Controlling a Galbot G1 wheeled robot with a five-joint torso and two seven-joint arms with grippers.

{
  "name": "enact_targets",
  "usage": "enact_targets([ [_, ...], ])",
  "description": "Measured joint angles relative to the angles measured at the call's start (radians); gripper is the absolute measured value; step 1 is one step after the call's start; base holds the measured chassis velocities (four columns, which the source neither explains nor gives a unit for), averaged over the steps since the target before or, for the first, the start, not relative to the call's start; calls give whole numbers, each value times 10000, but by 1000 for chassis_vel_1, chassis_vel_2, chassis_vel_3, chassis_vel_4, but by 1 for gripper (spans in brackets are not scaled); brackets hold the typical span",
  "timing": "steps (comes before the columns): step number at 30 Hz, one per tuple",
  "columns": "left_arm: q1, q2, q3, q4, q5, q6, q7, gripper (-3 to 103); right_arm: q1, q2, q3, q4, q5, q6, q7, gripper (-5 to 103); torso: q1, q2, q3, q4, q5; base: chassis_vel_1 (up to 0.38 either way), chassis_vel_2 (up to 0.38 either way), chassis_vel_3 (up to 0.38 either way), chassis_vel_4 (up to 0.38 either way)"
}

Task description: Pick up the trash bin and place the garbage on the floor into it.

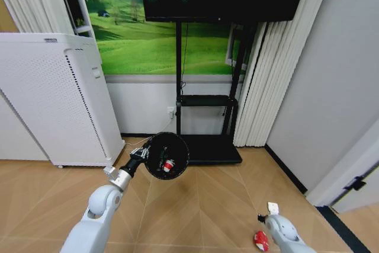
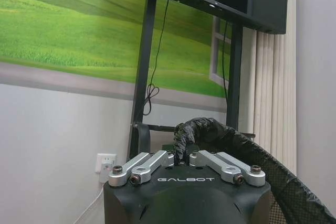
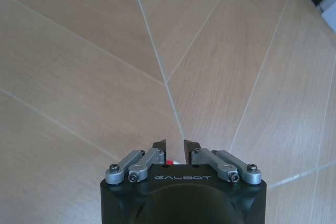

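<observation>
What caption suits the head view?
Left pincer holds the black trash bin by its rim, litter inside; a red packet lies by the right arm.

a wooden herringbone floor is seen; on it are stood a white perforated appliance and a black tv stand, and a red packet is laid.

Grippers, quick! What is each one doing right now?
Left gripper: shut on the trash bin rim, holding it up.
Right gripper: low over the floor, slightly open, something red beyond its fingertips.
</observation>
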Motion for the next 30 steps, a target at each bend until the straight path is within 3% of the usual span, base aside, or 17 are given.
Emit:
enact_targets([
  [1,62,-69,-58,-1,23,-19,12,7,-110,-67,-89,139,481,-58,270,25,0,0,-1,1,0,0,0,0,0],
  [5,101,-109,-80,-4,42,-29,17,7,-137,-90,-134,178,643,-71,405,31,0,0,0,3,0,0,0,0,0],
  [6,145,-161,-96,-9,77,-38,33,7,-186,-127,-192,216,801,-92,551,42,0,0,-1,8,0,0,0,0,0],
  [8,155,-242,-100,11,134,-66,60,7,-258,-194,-312,215,1121,-95,732,52,-1,1,0,5,-1,0,0,0,0],
  [11,118,-256,-92,47,139,-69,64,7,-261,-186,-349,168,1242,-96,797,52,-1,0,0,3,0,0,0,0,0],
  [12,48,-276,-74,114,149,-73,64,7,-268,-147,-394,108,1513,-95,910,63,-2,1,0,4,0,0,0,0,0],
  [14,-5,-305,-40,161,153,-74,65,7,-276,-33,-413,-28,1586,-94,973,74,-2,1,0,4,1,0,0,0,0],
  [17,-18,-320,-31,191,164,-74,64,7,-302,-6,-413,-74,1588,-91,977,80,-2,1,0,4,1,0,0,0,0],
  [19,-33,-337,-30,206,172,-73,61,7,-330,-2,-413,-134,1589,-85,978,90,-2,3,0,4,0,0,0,0,0],
  [23,-58,-339,-23,208,173,-56,47,7,-242,-6,-410,-267,1574,-78,988,100,-2,3,0,4,1,0,0,0,0],
  [30,-63,-340,-9,172,173,-26,7,7,-252,-121,-389,-281,1646,-70,1012,100,-2,3,0,5,0,0,0,0,0],
])
